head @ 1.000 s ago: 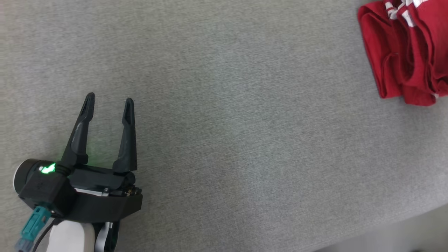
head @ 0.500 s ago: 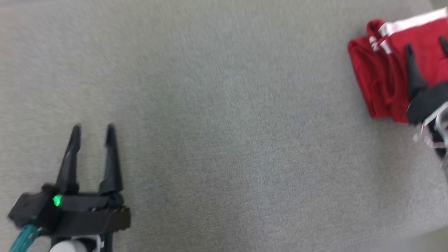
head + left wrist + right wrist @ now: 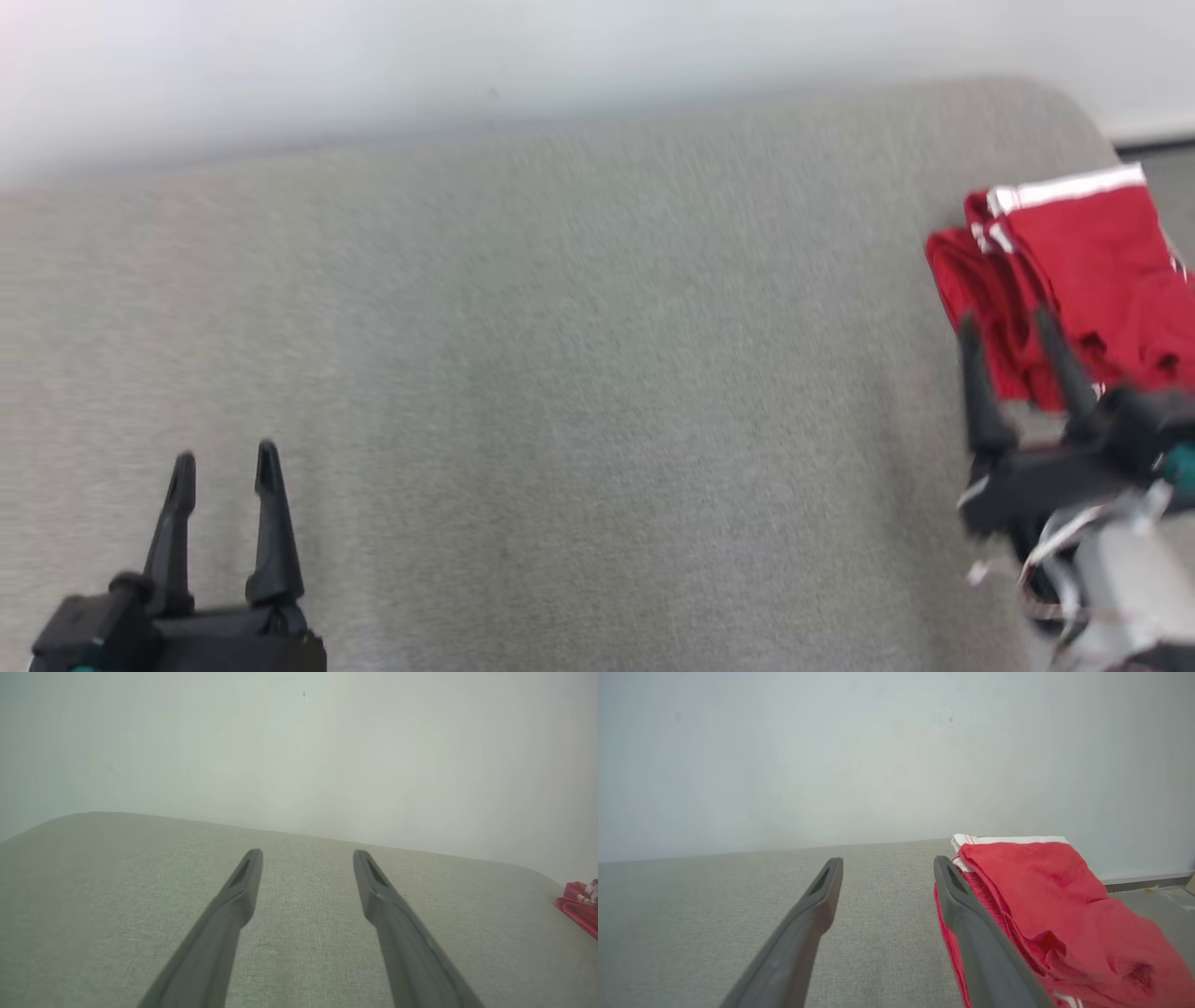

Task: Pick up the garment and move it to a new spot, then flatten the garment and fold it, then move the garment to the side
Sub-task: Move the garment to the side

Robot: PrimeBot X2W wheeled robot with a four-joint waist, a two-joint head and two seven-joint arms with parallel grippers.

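**A:** Reading from the left, what comes first?

**B:** The left gripper (image 3: 226, 453), low at the near left. Its fingers are spread wide with nothing between them. It hangs over the grey cloth surface (image 3: 579, 373), well apart from the work.

**A:** And the middle?

**B:** The grey cloth surface runs back to a pale wall (image 3: 560, 56).

**A:** Then the right side.

**B:** The right gripper (image 3: 1005, 319), its jaws likewise wide and empty, has its tips just beside the near edge of the garment (image 3: 1083, 252). The garment is red with a white band and lies folded in a stack near the far right corner of the surface. Seen from the right wrist, it lies outside the right-hand finger, not between the two. Whether that finger touches it I cannot tell.

**A:** Which step is this?

**B:** By my judgement, the last one. The garment looks folded and set to the side, and nothing grips it. To finish well, the right gripper should lift straight up and back with its jaws wide, so that no finger catches a layer and drags the stack open. If the near edge slumps, a light press would serve better than a fresh grip.
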